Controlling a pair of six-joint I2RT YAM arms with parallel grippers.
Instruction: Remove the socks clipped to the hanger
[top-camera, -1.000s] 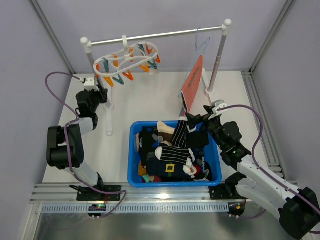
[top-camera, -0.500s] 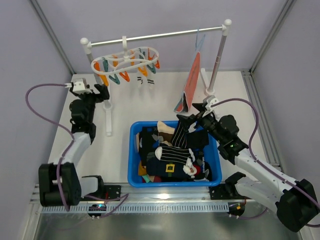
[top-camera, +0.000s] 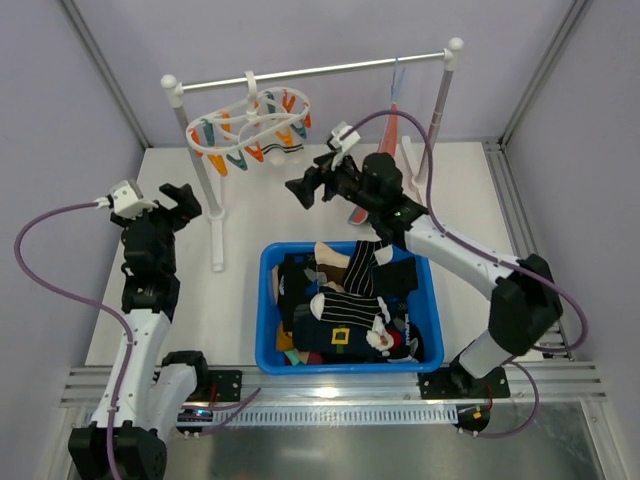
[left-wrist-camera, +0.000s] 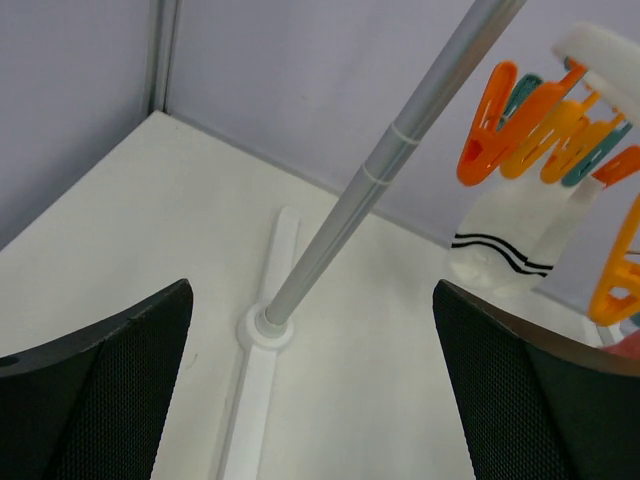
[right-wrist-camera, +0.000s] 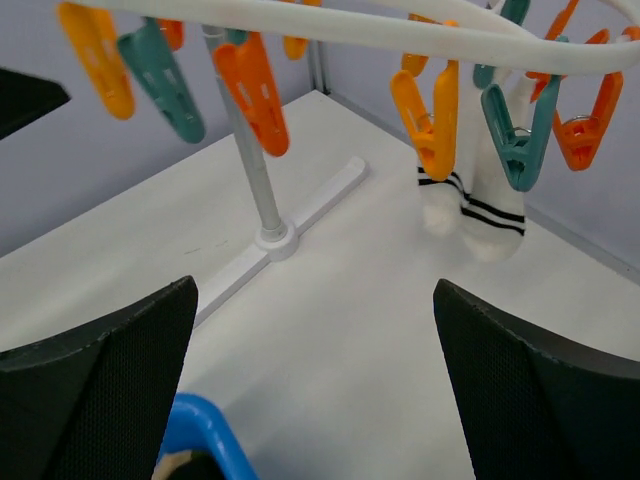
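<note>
**One striped pair left on the pegs**

The job looks close to finished, not done. On the hanger (right-wrist-camera: 330, 20) nearly every orange and teal peg dangles empty, but the socks (right-wrist-camera: 485, 215), a white pair with black stripes, are still clipped at its far side. They sit next to each other and clear of the bench (top-camera: 240, 300).

The pair's long axis runs straight down from the pegs, striped ends lowest. The hanger's oval ring lies roughly level under the rail (top-camera: 330, 68), its length running along it.

My right fingers (right-wrist-camera: 100, 390) are spread wide and empty, aimed at the pair from just short of it. My left fingers (left-wrist-camera: 100, 400) are spread and empty too, lower and off to the side by the rack's post.
</note>
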